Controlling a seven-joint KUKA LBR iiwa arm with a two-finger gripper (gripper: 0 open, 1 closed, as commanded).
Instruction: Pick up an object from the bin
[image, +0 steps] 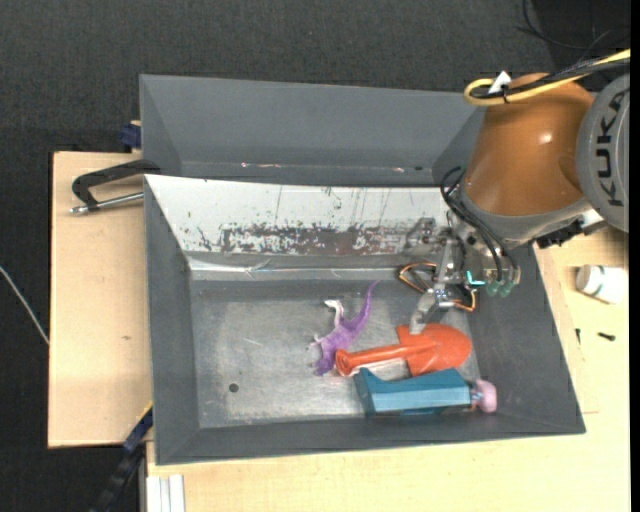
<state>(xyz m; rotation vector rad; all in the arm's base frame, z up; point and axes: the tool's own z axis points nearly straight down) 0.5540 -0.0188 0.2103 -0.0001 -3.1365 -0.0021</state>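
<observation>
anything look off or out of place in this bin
Nothing spilled or broken. The purple toy lizard, orange balloon-shaped toy and blue box lie bunched together near the front right corner; the bin's back wall is badly scuffed.

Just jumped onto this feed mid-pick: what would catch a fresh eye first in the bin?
The bright orange balloon-shaped toy in the near right part of the bin stands out first, with the pincer hanging over its far edge. A purple lizard-like toy lies at its left end. A blue box with a pink piece at its right end sits along the near wall.
</observation>
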